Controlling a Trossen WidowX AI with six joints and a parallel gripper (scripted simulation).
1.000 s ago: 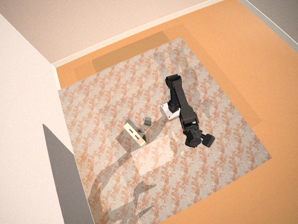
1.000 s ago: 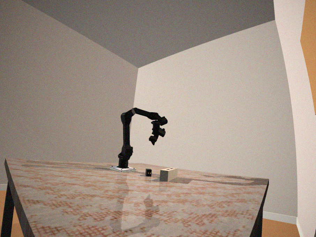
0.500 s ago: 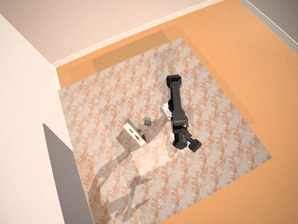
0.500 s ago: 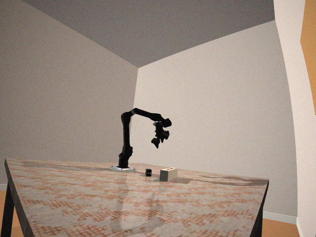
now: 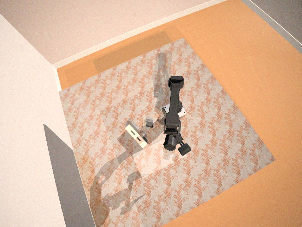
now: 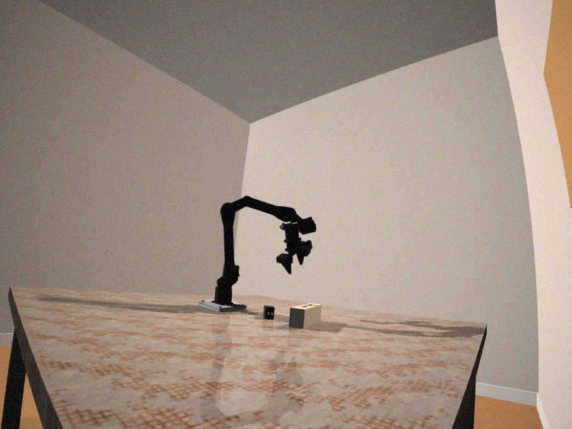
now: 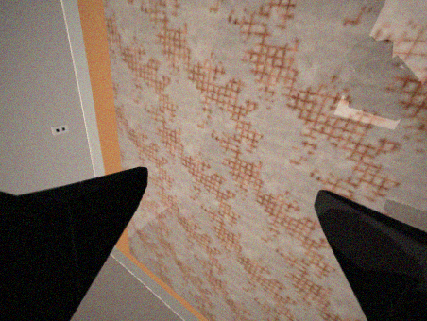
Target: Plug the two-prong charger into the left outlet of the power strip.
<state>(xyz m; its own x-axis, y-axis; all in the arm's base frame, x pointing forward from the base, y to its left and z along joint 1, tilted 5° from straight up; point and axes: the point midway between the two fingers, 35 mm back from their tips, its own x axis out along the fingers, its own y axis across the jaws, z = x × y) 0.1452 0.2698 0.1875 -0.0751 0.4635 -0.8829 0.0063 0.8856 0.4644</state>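
The small dark charger [image 5: 149, 123] [image 6: 268, 312] sits on the table, its brass prongs facing the exterior camera. The cream power strip [image 5: 143, 144] [image 6: 312, 316] lies close by, its two dark outlets facing up. My gripper [image 6: 295, 267] [image 7: 231, 186] is open and empty, its fingers pointing down high above the table. In the top view it is off to the right of the strip and charger, with part of it hidden by the arm. Neither the charger nor the strip shows in the wrist view.
The patterned table [image 5: 207, 171] [image 6: 184, 369] [image 7: 213, 142] bears the arm's white base plate [image 5: 182, 112] [image 6: 209, 305], which stands behind the charger in the exterior view. Arm shadows and a bright light patch cross the table. A small wall socket [image 7: 59, 129] shows in the wrist view.
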